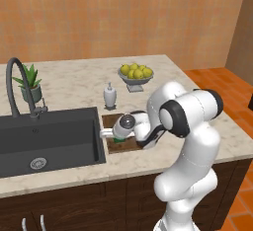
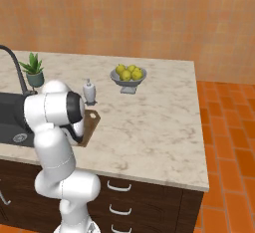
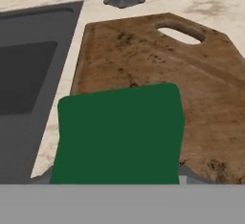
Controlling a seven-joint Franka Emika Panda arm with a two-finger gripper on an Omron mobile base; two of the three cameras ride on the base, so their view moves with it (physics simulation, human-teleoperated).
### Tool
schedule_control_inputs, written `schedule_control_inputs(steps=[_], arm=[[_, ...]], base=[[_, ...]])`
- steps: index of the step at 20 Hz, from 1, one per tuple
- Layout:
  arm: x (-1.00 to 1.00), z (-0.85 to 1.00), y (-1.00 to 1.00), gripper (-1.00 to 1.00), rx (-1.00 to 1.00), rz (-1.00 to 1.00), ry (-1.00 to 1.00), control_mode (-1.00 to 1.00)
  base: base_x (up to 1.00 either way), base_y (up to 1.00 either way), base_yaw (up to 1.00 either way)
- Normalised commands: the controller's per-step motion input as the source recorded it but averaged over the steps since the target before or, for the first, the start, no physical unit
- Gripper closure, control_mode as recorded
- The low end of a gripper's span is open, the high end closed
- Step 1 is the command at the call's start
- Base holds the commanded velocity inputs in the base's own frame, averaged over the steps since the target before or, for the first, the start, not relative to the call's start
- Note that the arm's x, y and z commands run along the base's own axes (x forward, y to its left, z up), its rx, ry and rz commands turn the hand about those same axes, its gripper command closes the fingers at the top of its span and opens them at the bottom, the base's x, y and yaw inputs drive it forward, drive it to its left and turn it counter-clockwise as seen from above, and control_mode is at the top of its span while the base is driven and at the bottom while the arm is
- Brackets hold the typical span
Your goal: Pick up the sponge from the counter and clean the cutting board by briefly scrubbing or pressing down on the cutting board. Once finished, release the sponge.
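My tool (image 1: 116,137) shows in the left base view, its white fingers reaching left toward the sink, but in the hand view the sponge (image 3: 118,134) blocks the fingertips completely, so I cannot tell how far apart the fingers stand or whether they grip it. The sponge's dark green top fills the lower middle of the hand view, and its lower edge is hidden by a grey band across the picture's bottom. In the left base view just a sliver of green (image 1: 118,139) peeks out under my tool. Whether the sponge presses on the wood or hangs just above it, I cannot tell.

The sponge sits over the near part of the cutting board (image 3: 158,70), toward the sink side. The board's handle hole is at the far end. In the right base view my upper arm hides most of the board, leaving one corner (image 2: 92,120) showing.

The board lies on the countertop (image 1: 79,84), just beside the black sink (image 1: 49,136), whose basin shows a round drain. A curved dark faucet (image 1: 15,84) rises behind it. A soap dispenser (image 1: 109,96) stands just past the board's far end. Farther back, a grey bowl (image 1: 136,79) holds yellow lemons (image 1: 136,70), and a small potted plant (image 1: 30,83) stands near the faucet.
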Motion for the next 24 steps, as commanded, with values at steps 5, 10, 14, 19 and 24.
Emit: schedule_control_inputs(steps=[5, 10, 14, 19, 24], arm=[[-1.00, -0.77, 0.18, 1.00, -0.01, 0.03, 0.12, -1.00], [-1.00, -0.85, 0.16, 1.00, -0.01, 0.05, 0.02, -1.00], [-0.76, -0.76, 0.11, -1.00, 0.00, 0.03, 0.11, -1.00], [-0.20, -0.16, 0.00, -1.00, 0.00, 0.00, 0.05, -1.00], [0.00, 0.19, -0.02, -1.00, 0.00, 0.00, -0.05, -1.00]], base=[[0.00, 0.00, 0.00], [0.00, 0.00, 0.00], [0.00, 0.00, 0.00], [0.00, 0.00, 0.00], [0.00, 0.00, 0.00]])
